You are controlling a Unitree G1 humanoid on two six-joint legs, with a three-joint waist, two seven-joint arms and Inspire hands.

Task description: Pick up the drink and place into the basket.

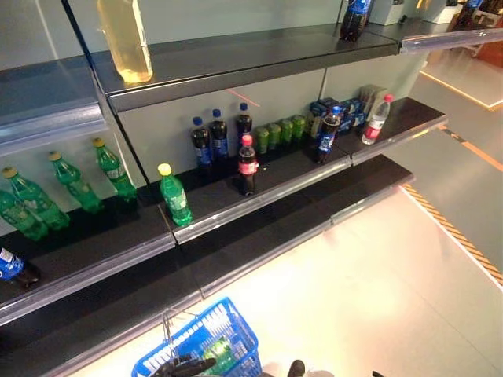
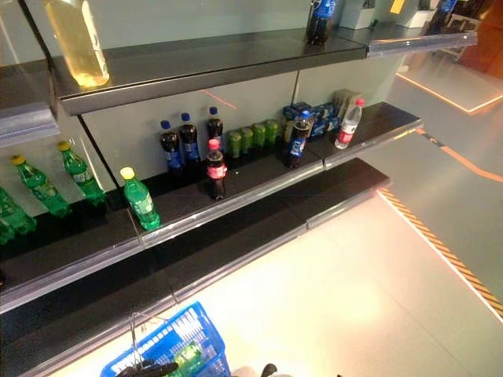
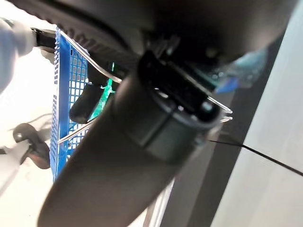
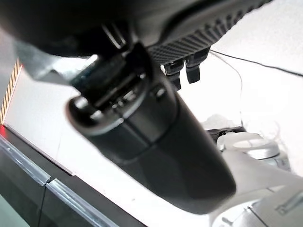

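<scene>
A blue plastic basket [image 1: 203,339] hangs low at the front, below the bottom shelf. My left hand [image 1: 185,367] is shut on its wire handle [image 3: 80,133]. A green drink bottle [image 1: 218,352] lies inside the basket and also shows through the mesh in the left wrist view [image 3: 107,92]. My right hand [image 1: 296,367] only peeks in at the bottom edge, right of the basket. In its wrist view the right hand [image 4: 156,127] holds nothing, with its fingers [image 4: 191,66] relaxed above the pale floor.
The middle shelf [image 1: 259,200] carries a green bottle with a yellow cap [image 1: 174,196], a red-capped cola bottle [image 1: 247,165], dark blue-labelled bottles [image 1: 211,140], green cans [image 1: 279,132] and a water bottle [image 1: 376,119]. More green bottles [image 1: 75,184] stand at the left. Open floor lies to the right.
</scene>
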